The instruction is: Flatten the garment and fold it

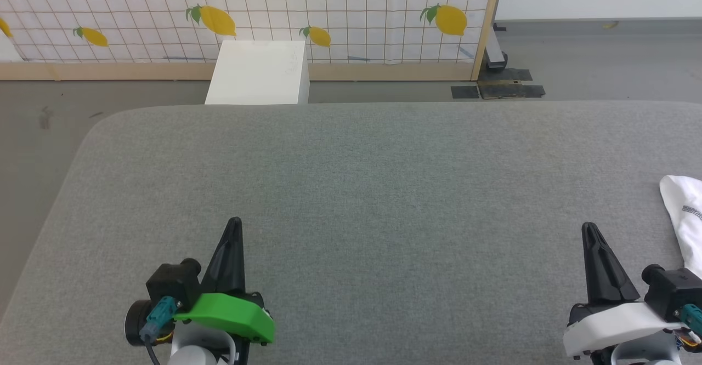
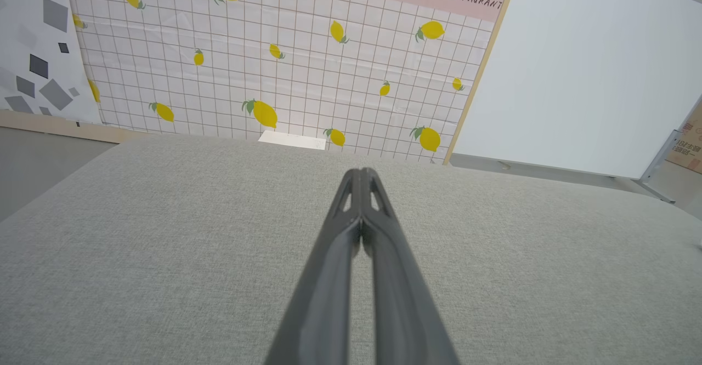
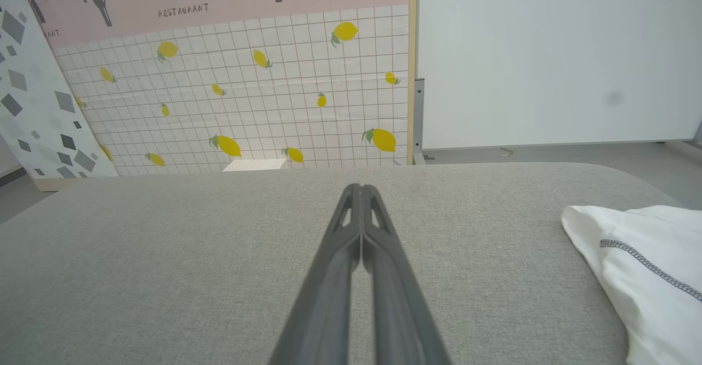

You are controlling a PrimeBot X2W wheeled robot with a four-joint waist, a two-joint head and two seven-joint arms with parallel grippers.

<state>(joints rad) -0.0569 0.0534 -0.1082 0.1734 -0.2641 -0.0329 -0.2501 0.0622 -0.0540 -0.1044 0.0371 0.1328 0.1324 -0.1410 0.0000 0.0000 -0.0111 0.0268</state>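
The garment (image 1: 685, 211) is a white soft heap with dark zigzag stitching, lying at the right edge of the grey padded table (image 1: 384, 178); most of it is cut off by the frame. In the right wrist view the garment (image 3: 647, 266) lies right of my fingers, apart from them. My right gripper (image 1: 589, 228) hovers near the front right, shut on nothing, tips meeting (image 3: 360, 188). My left gripper (image 1: 235, 222) hovers at the front left, shut and empty, its tips pressed together (image 2: 362, 173) over bare fabric.
A rigid white box (image 1: 258, 72) stands on the floor behind the table's far edge. A lemon-print panel (image 1: 247, 14) with a wooden frame runs along the back. Grey floor lies left of the table's rounded corner.
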